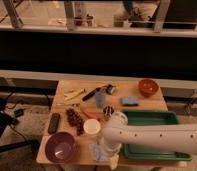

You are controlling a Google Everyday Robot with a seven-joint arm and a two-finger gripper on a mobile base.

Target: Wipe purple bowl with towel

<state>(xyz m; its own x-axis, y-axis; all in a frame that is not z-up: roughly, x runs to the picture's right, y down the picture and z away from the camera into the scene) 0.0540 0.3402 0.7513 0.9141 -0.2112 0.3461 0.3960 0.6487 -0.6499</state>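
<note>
Two bowls [60, 146] [148, 87], two cups [92, 127] [100, 99], one towel [97, 151], one tray [157, 118]

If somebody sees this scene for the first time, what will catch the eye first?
The thick white arm, stretched in from the right across the front of the table, dominates the view. Its hand hangs over the pale towel at the front edge. Just left of the towel sits the wide purple bowl, and a green tray lies partly under the arm.
</note>
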